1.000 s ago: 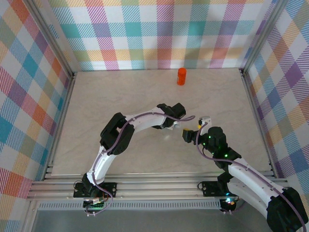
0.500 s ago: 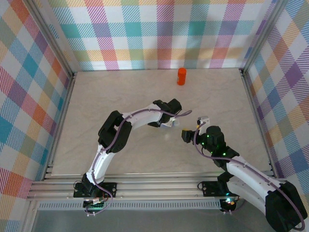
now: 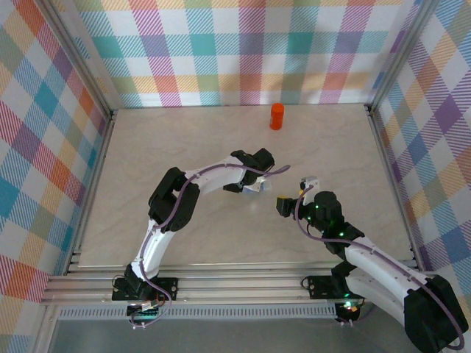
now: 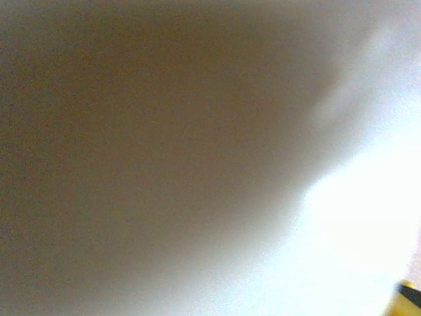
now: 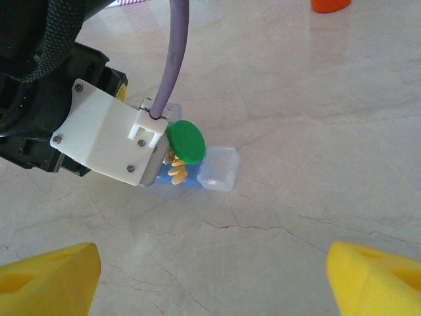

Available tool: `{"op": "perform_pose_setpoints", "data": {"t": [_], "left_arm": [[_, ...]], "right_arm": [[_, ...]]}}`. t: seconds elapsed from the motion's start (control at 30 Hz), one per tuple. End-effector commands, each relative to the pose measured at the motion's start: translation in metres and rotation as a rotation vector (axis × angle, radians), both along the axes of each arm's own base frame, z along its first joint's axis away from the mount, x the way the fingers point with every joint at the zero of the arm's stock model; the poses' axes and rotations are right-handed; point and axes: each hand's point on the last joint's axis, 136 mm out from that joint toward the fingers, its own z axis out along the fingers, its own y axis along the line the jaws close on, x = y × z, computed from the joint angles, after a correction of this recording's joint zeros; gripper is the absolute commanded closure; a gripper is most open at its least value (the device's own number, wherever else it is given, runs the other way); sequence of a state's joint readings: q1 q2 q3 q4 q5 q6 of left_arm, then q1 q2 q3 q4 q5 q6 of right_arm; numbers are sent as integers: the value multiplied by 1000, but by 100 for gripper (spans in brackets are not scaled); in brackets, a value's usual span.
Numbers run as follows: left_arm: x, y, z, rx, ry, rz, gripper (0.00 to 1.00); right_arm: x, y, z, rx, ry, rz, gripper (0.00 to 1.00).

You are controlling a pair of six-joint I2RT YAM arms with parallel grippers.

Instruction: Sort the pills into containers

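Observation:
My left gripper [image 3: 252, 184] is low over the flat blue box [image 5: 181, 178], shut on the clear bottle with the green cap [image 5: 185, 141]. The bottle's body is mostly hidden behind the gripper's white housing [image 5: 105, 141]. The box lies open with yellow pills [image 5: 176, 173] inside and its clear lid [image 5: 218, 168] flipped to the right. The left wrist view is a whitish blur. My right gripper [image 5: 210, 283] hovers open just right of the box, yellow fingertips [image 5: 46, 276] wide apart and nothing between them. The orange bottle [image 3: 277, 116] stands upright at the back.
The pale marble table [image 3: 184, 140] is fenced by checkered walls and metal rails. The two wrists are close together at mid-table, with the left arm's purple cable [image 5: 179, 52] arching over the box.
The left wrist has shifted a little to the left with the bottle. The right arm has barely moved.

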State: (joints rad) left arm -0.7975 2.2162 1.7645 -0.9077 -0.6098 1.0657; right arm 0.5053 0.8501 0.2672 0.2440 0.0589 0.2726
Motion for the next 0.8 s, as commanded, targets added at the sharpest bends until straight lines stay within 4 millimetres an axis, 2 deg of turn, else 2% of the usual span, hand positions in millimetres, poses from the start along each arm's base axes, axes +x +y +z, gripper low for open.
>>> {"op": "perform_pose_setpoints", "data": {"t": [0.0, 0.77], "left_arm": [[-13, 23, 1, 66, 78, 7, 100], [-11, 31, 23, 38, 44, 31, 100]], "right_arm": [[1, 7, 12, 19, -38, 27, 12], [1, 7, 13, 22, -38, 31, 12]]}}
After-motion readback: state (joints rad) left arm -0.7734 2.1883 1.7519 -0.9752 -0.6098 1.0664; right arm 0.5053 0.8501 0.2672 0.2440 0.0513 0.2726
